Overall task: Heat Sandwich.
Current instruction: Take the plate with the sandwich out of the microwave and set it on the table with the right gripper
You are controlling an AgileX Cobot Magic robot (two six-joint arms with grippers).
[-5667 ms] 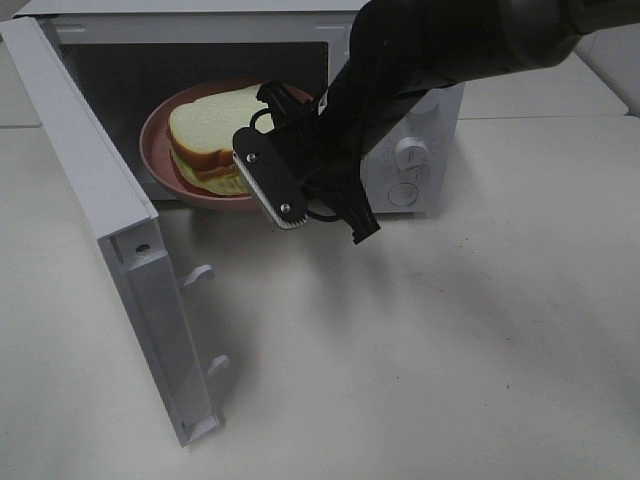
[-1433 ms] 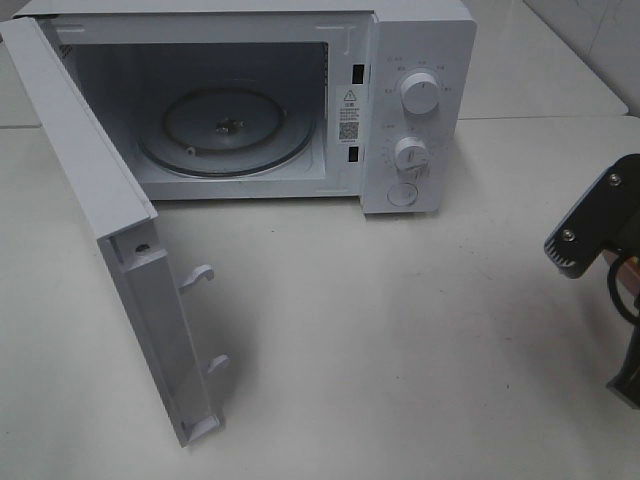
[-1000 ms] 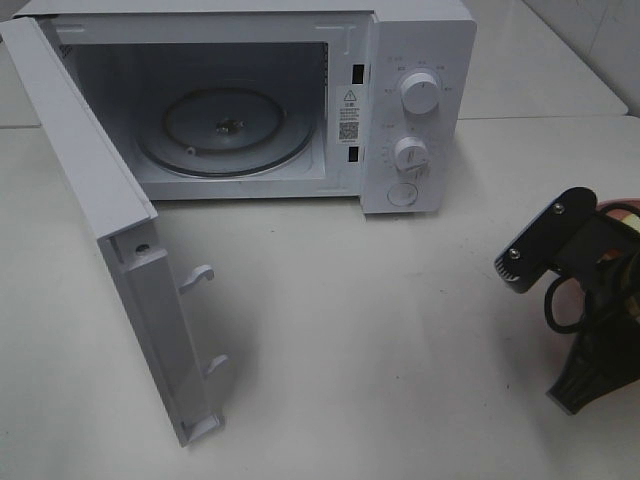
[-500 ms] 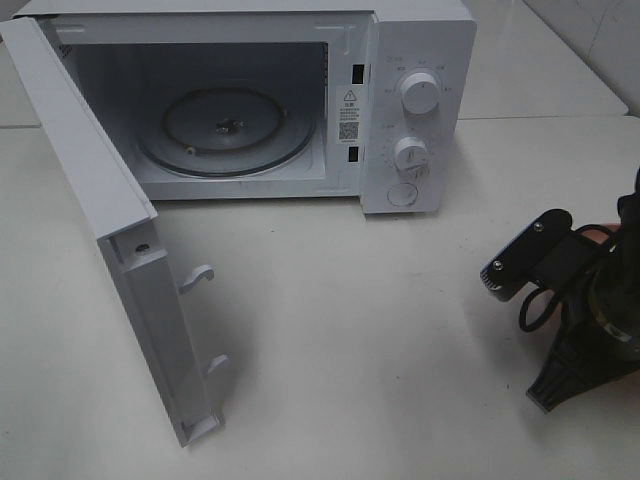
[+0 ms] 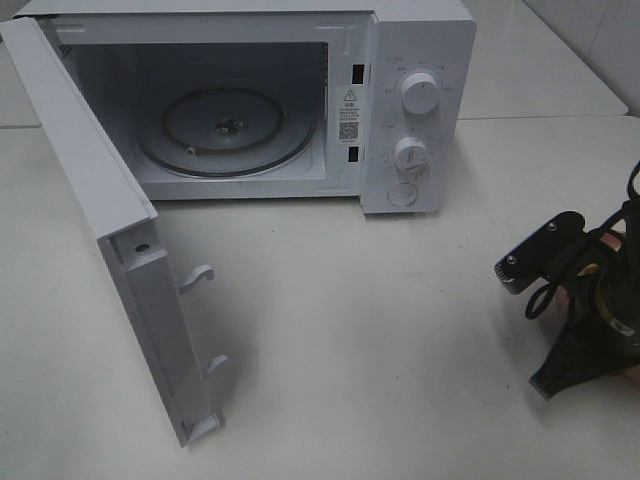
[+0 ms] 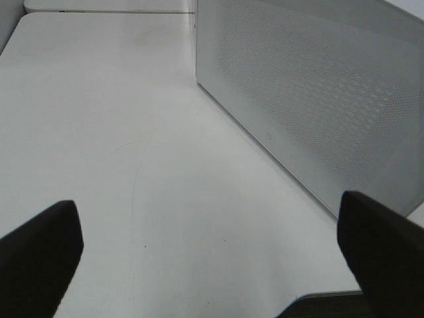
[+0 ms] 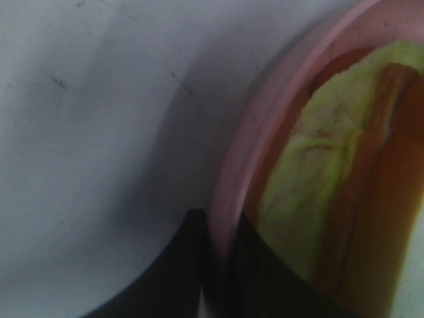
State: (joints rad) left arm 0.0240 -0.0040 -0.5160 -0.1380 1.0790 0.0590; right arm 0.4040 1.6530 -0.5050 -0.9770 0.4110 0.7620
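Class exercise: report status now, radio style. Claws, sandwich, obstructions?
Right claw shut on pink plate rim, sandwich aboard. Left claw open, empty. Microwave door open, turntable bare.

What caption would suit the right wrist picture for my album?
End effector pinching the rim of a pink plate holding the sandwich, above the white table.

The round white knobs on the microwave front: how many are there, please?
2. The upper round white knob sits near the top of the white microwave's control panel; the lower round white knob is directly beneath it. None seems hidden.
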